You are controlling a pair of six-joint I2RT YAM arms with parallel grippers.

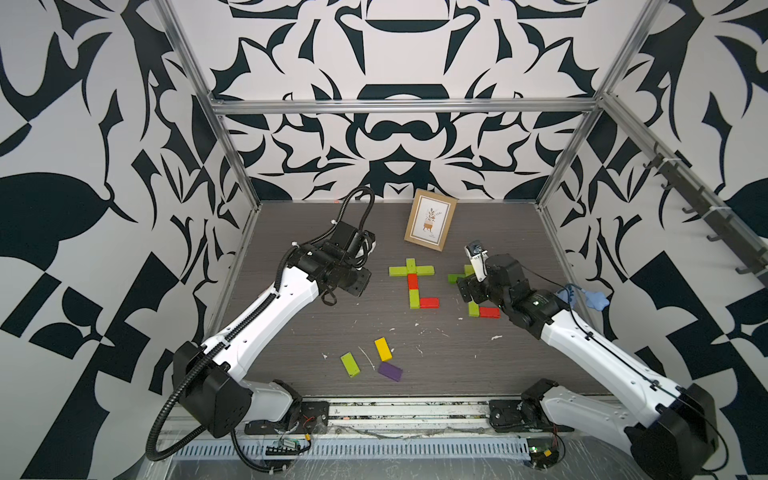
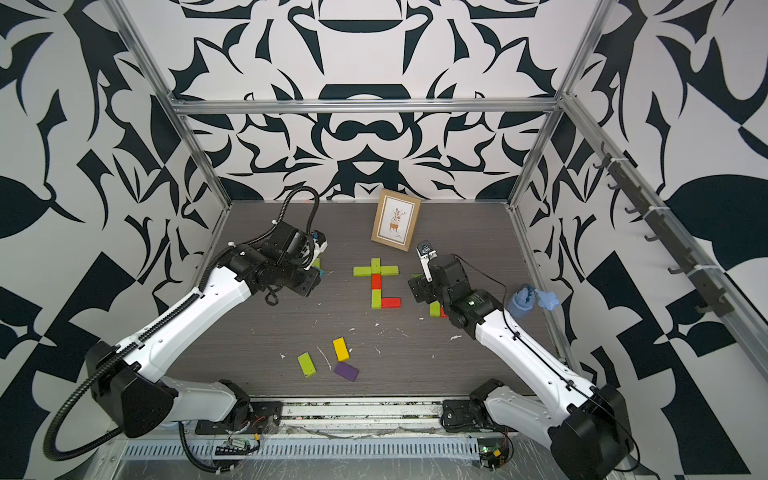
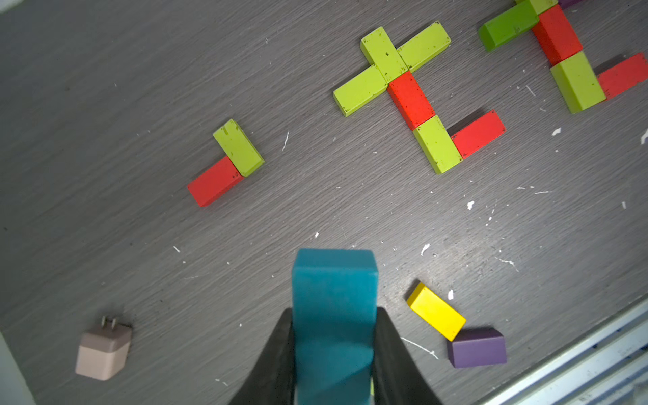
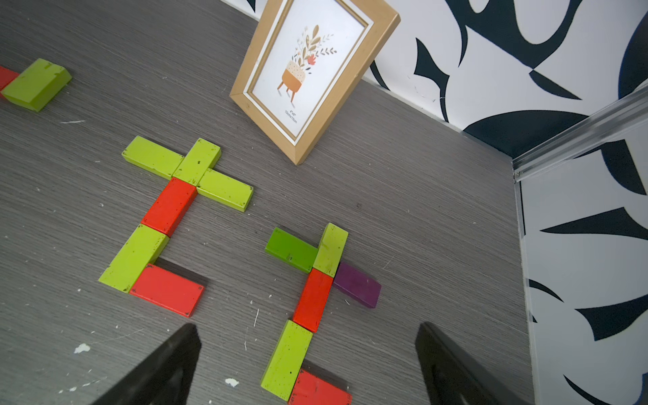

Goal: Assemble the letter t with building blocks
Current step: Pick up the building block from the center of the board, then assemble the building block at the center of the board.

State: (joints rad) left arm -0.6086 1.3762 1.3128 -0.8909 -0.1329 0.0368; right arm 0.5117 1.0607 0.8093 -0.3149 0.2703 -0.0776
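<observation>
Clamping blue block (image 3: 335, 273), left claw (image 3: 335, 315) aloft, right claw (image 4: 308, 328) spread above blocks (image 4: 313, 299)

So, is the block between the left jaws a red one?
No, the left jaws clamp a blue block, as the left wrist view shows plainly.

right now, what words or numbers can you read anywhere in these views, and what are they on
"10cmx15cm": tiny print at the foot of the card in the picture frame, right wrist view; faint, so only a likely reading.
Shorter line just above it: too small to read for sure.
Same print in both top views: blurred, unreadable.
building blocks, the blue block included: no print visible.
</observation>
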